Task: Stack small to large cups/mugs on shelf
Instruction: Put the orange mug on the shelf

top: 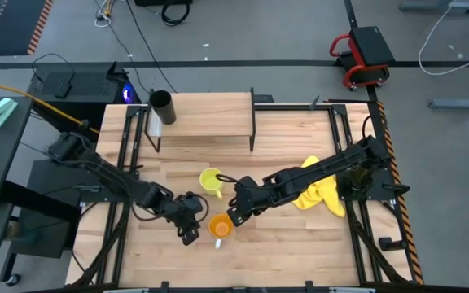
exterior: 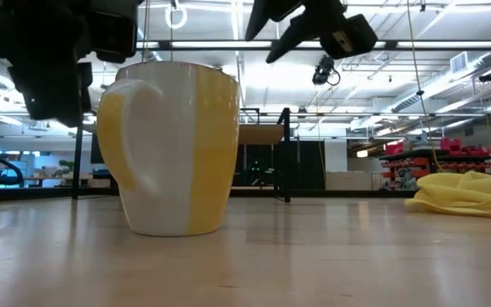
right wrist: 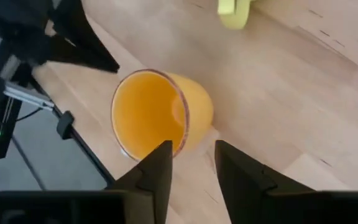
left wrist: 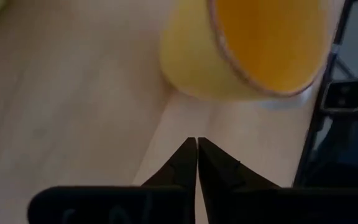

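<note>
The orange cup [top: 221, 226] stands upright on the tabletop near its near edge, and in the low view it shows a handle and a pale base [exterior: 177, 145]. My left gripper [top: 192, 232] is shut and sits just to the cup's left, pointing at it [left wrist: 196, 142]. My right gripper [top: 233, 216] is open and hovers above the cup's far-right rim [right wrist: 191, 149]; the low view shows it well above the cup [exterior: 292, 30]. The yellow-green cup [top: 211, 181] stands on the table behind the orange cup. The black cup [top: 161, 104] stands on the left end of the shelf [top: 206, 115].
A crumpled yellow cloth [top: 320, 194] lies on the table's right side under the right arm. The shelf's board to the right of the black cup is bare. Bare wood lies between the shelf and the cups. Metal frame rails [top: 129, 155] run along the table's sides.
</note>
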Controlling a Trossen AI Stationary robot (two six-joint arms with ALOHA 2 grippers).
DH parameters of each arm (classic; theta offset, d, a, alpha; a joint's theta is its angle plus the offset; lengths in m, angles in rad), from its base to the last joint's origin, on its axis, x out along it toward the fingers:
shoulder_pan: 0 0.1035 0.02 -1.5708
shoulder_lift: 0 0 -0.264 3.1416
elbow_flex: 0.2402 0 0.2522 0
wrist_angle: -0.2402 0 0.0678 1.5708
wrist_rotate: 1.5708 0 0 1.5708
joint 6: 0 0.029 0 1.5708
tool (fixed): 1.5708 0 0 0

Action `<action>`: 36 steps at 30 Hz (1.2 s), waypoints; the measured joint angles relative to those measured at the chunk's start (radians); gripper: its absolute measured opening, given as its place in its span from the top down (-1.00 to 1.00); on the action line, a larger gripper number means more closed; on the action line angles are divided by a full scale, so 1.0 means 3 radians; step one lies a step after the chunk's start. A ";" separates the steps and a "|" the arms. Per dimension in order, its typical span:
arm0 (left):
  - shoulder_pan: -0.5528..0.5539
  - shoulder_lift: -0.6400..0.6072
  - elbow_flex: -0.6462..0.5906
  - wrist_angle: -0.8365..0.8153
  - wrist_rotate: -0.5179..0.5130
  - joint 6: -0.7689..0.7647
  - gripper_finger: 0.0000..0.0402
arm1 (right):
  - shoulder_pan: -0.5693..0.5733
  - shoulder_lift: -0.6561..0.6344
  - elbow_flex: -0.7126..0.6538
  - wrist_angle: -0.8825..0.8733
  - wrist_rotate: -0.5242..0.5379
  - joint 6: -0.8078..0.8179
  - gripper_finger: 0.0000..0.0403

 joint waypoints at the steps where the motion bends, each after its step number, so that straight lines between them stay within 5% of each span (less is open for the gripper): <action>1: -0.0015 0.0042 0.0000 0.0067 0.0019 -0.0001 0.88 | 0.0006 0.0001 0.0000 -0.0027 0.0012 0.0017 0.34; 13: 0.0009 0.0390 0.0000 0.0974 0.0154 -0.0003 0.92 | 0.0051 0.0265 0.0001 0.0041 0.0003 0.0009 0.37; 36: 0.0293 0.0413 0.0000 0.1033 0.0144 0.0024 0.89 | 0.0067 0.0313 0.0003 -0.0162 0.0190 0.0080 0.38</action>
